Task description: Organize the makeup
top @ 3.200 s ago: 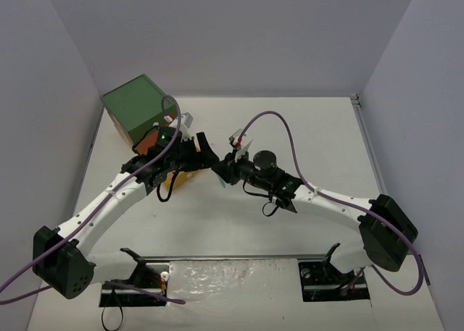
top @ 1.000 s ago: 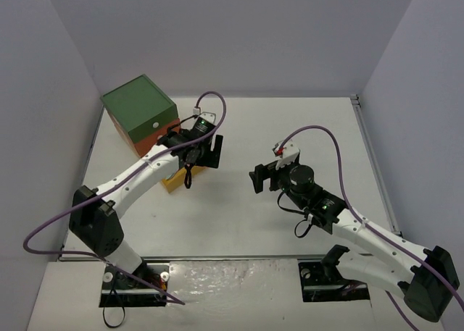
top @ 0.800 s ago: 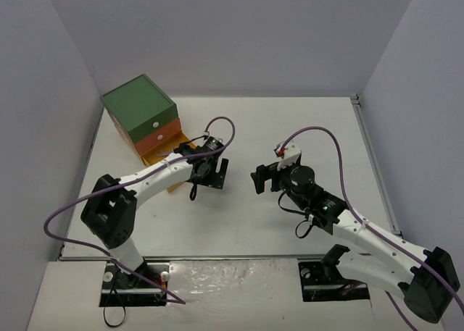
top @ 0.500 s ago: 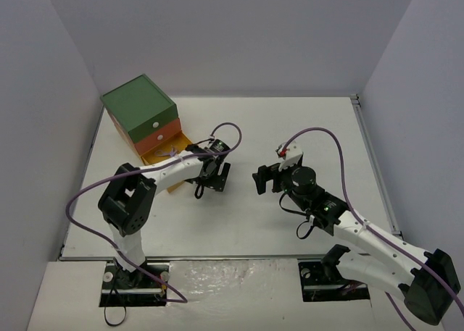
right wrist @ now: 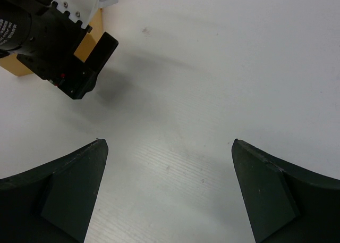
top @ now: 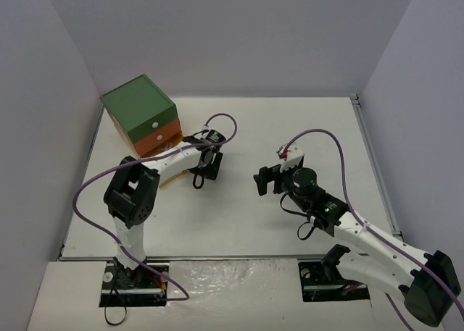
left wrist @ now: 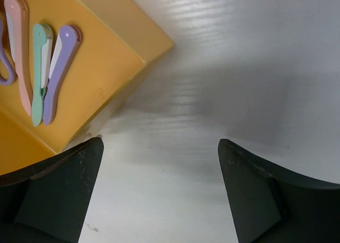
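Item, upper left of the top view: a three-drawer box (top: 138, 112) with a green top, standing on the table (top: 312, 128). Its lowest drawer, the yellow drawer (left wrist: 109, 46), is pulled out toward the middle of the table and fills the upper left of the left wrist view. Contents, left to right: a purple looped piece (left wrist: 3, 67) cut by the frame edge, a pink tool (left wrist: 20, 51), a teal tool (left wrist: 38, 78) and a purple tool (left wrist: 59, 67), lying side by side on the drawer floor. The last two touch. No other makeup can be made out in any view. Next, just beside the drawer's outer corner: the left end effector (left wrist: 159, 195), spread wide and carrying nothing, over bare table. Further right and well apart from the drawer: the right end effector (right wrist: 170, 200), likewise released and empty, facing the left one across the table. Assessment: the thin tools are stowed, and the step in hand appears to be the close of the sorting, with the drawer not yet shut. Next move, as judged: the left end effector should come round to the drawer's front face and press it squarely toward the box. An off-centre push could skew the drawer or shift the box.
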`<state>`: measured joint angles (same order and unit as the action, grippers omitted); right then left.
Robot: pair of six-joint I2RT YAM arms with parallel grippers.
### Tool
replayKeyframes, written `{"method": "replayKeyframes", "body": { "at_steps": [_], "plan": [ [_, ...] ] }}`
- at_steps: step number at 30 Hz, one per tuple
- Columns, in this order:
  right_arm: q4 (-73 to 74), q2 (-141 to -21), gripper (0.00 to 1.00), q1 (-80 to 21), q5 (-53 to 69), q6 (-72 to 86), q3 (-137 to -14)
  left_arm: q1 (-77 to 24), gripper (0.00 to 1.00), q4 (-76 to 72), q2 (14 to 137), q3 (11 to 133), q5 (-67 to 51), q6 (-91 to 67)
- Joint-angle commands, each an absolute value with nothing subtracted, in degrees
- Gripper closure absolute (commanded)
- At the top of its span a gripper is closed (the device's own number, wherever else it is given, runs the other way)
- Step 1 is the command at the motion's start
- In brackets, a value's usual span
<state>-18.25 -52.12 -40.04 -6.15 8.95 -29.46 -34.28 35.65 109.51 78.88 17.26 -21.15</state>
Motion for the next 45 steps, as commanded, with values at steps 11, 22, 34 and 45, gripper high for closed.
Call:
{"method": "replayKeyframes", "body": {
  "at_steps": [11, 22, 34, 45],
  "plan": [
    [-23.4, -51.5, 0.00, -39.4, -5.3, 9.4, -29.5, -27.3, 0.12, 35.2, 113.3, 89.5, 20.0, -15.4],
    [-23.2, -51.2, 0.00, -39.1, -5.4, 9.3, -29.5, -23.8, 0.12, 34.3, 117.6, 94.0, 21.5, -11.8],
    [-23.3, -51.0, 0.00, -39.0, -5.1, 9.1, -29.4, -22.8, 0.12, 33.3, 120.2, 97.2, 23.5, -8.1],
    [-23.6, -50.2, 0.00, -39.0, -4.8, 9.1, -29.0, -22.0, 0.12, 31.4, 121.1, 97.7, 25.1, -4.0]
  ]
}}
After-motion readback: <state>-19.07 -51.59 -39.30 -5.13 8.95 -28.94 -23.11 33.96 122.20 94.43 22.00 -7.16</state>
